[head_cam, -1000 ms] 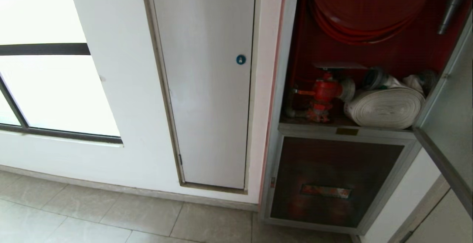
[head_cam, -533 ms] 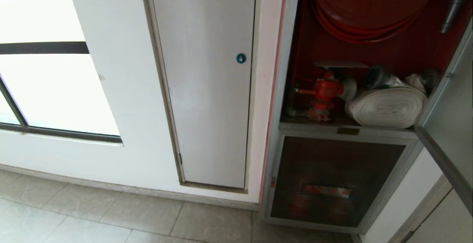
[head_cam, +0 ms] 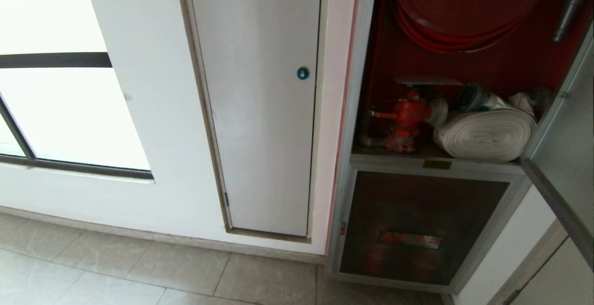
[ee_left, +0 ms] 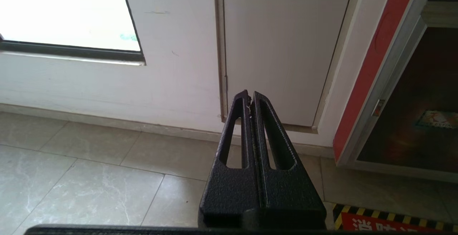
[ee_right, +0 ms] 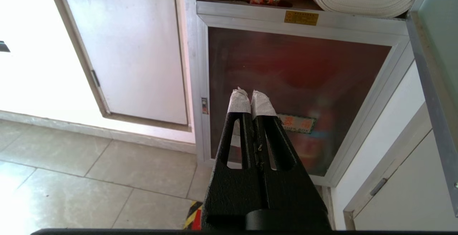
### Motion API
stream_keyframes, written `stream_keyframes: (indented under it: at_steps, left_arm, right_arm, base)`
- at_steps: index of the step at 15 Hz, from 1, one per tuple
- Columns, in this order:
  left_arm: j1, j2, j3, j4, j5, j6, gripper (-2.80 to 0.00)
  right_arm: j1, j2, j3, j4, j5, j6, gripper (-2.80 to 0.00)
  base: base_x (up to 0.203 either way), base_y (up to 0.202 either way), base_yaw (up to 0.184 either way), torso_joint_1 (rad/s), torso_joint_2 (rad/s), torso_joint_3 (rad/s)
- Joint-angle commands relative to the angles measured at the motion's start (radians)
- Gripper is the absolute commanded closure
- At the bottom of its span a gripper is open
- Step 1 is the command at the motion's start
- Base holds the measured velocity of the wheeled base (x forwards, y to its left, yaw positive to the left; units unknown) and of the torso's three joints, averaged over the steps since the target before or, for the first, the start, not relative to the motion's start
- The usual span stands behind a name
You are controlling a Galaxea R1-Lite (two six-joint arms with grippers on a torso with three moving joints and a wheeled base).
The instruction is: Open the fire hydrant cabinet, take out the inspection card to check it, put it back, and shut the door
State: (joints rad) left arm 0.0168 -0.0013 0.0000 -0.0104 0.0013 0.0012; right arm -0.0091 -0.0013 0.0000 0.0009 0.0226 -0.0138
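Fire hydrant cabinet stands open at the right of the wall, its red interior showing the red hose coil, the red valve and the white rolled hose on the shelf above the smaller dark pane. Its door is swung out at the far right, glass edge toward the robot. No inspection card shows in any view, so I cannot tell whether it sits inside or has already been checked.

Both arms hang low and idle. The left claw is pressed shut on nothing, facing the plain white panel; the right claw, its tips wrapped in white tape, is likewise shut and empty, facing the lower pane.

Judging from this, the step in hand is either finding the card or closing up. To do it well, look along the cabinet's inner walls and the door's inner face first. For closing, push on the metal frame rather than the glass, swing slowly, and keep the claw clear of the hinge side.
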Motion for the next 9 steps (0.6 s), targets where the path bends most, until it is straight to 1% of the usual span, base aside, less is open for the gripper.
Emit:
stream_keyframes:
  at_steps: [1, 4, 7, 8, 9]
  left_arm:
    - [0.0, 0.0, 0.005, 0.0, 0.0, 0.0, 0.0]
    - [0.0, 0.0, 0.005, 0.0, 0.0, 0.0, 0.0]
    - [0.0, 0.001, 0.005, 0.0, 0.0, -0.001, 0.0]
    - [0.0, 0.0, 0.005, 0.0, 0.0, 0.0, 0.0]
    - [0.001, 0.001, 0.005, 0.0, 0.0, 0.0, 0.0]
  right_arm:
    - [0.0, 0.0, 0.0, 0.001, -0.001, 0.011, 0.0]
    - [0.0, -0.001, -0.022, 0.006, -0.001, 0.001, 0.0]
    - [0.0, 0.037, -0.154, 0.047, -0.006, 0.001, 0.0]
    - [0.0, 0.083, -0.209, 0.057, -0.019, 0.001, 0.0]
    - [0.001, 0.137, -0.258, 0.061, -0.051, 0.001, 0.0]
  base:
    - [0.0, 0.0, 0.0, 0.0, 0.0, 0.0]
    - [0.0, 0.0, 0.0, 0.0, 0.0, 0.0]
    - [0.0, 0.0, 0.0, 0.0, 0.0, 0.0]
    - [0.0, 0.0, 0.0, 0.0, 0.0, 0.0]
    - [0.0, 0.0, 0.0, 0.0, 0.0, 0.0]
